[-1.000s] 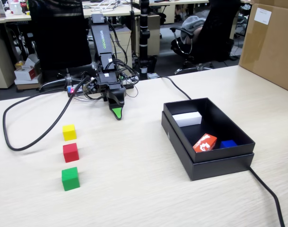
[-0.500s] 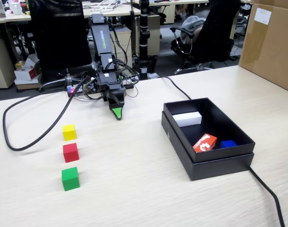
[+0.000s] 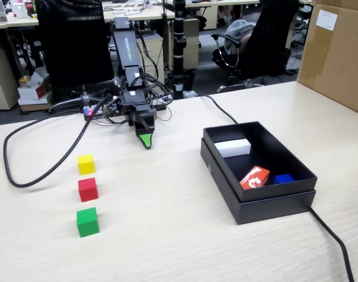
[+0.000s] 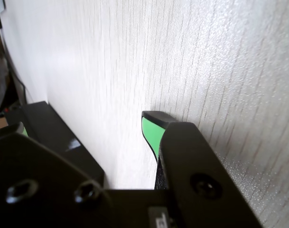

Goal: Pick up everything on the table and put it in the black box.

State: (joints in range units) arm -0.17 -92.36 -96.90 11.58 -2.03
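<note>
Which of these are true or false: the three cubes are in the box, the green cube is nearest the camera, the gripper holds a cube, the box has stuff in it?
1. The yellow cube, red cube and green cube are in the black box. False: they sit in a row on the table.
2. The green cube is nearest the fixed camera. True.
3. The gripper holds a cube. False: it holds nothing.
4. The box has things inside. True.

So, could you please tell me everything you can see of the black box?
The black box is a shallow, matte rectangular tray that looks like cardboard, with a stepped outer rim. It sits flat on the table, at the right of the fixed view, set at an angle. Inside lie a white block, an orange-red block and something blue. A black cable runs from behind its near corner.
</note>
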